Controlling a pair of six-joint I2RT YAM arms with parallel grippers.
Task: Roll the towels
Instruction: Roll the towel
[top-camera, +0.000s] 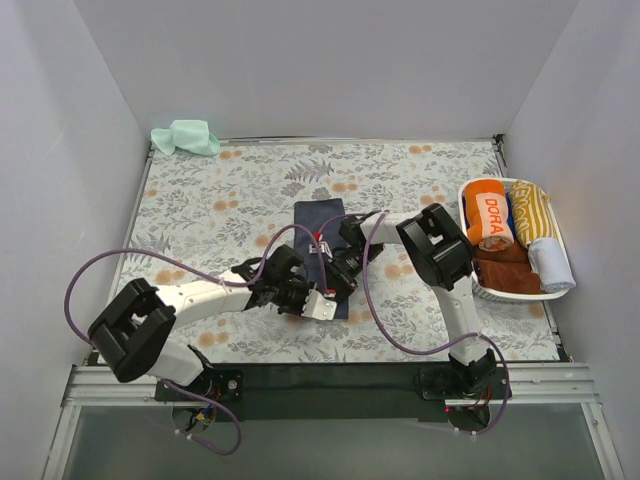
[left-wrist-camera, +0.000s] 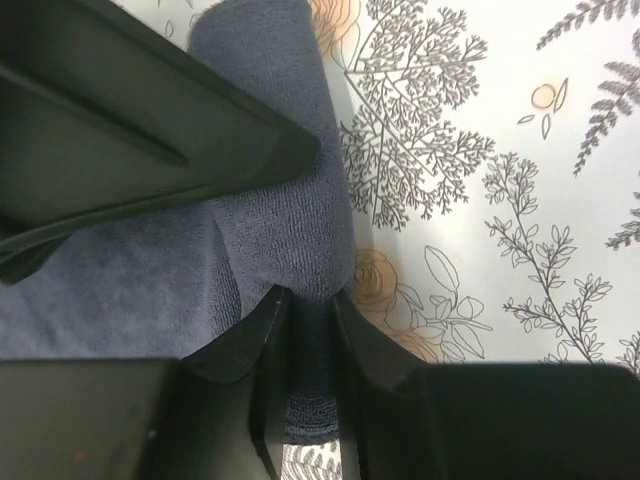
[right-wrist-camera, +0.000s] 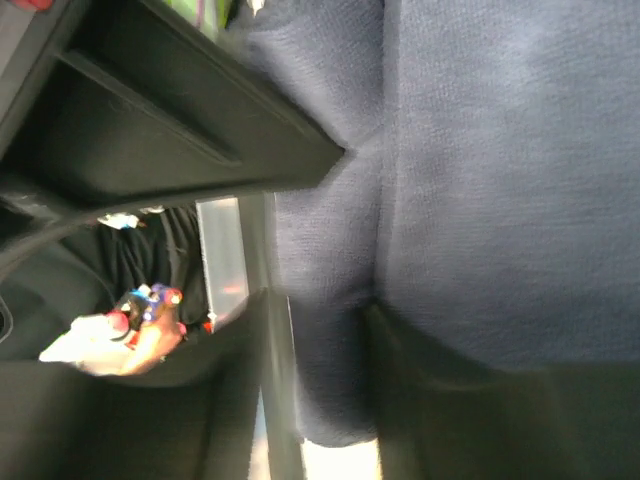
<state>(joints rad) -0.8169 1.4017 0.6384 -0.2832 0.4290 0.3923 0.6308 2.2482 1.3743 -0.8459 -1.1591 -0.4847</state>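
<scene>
A dark navy towel (top-camera: 320, 222) lies lengthwise on the floral cloth at the table's middle, its near end rolled up. My left gripper (top-camera: 303, 297) and right gripper (top-camera: 341, 277) both sit at that near end, close together. In the left wrist view the gripper (left-wrist-camera: 310, 312) is shut on the navy roll (left-wrist-camera: 285, 230). In the right wrist view the gripper (right-wrist-camera: 325, 335) is partly open around a fold of the navy towel (right-wrist-camera: 480, 180). A mint green towel (top-camera: 187, 137) lies crumpled at the far left corner.
A white oval basket (top-camera: 520, 296) at the right edge holds a rolled orange towel with white lettering (top-camera: 489, 213), a yellow-striped one (top-camera: 532, 208), a brown one (top-camera: 505, 272) and a pale grey one (top-camera: 551, 262). White walls enclose the table on three sides.
</scene>
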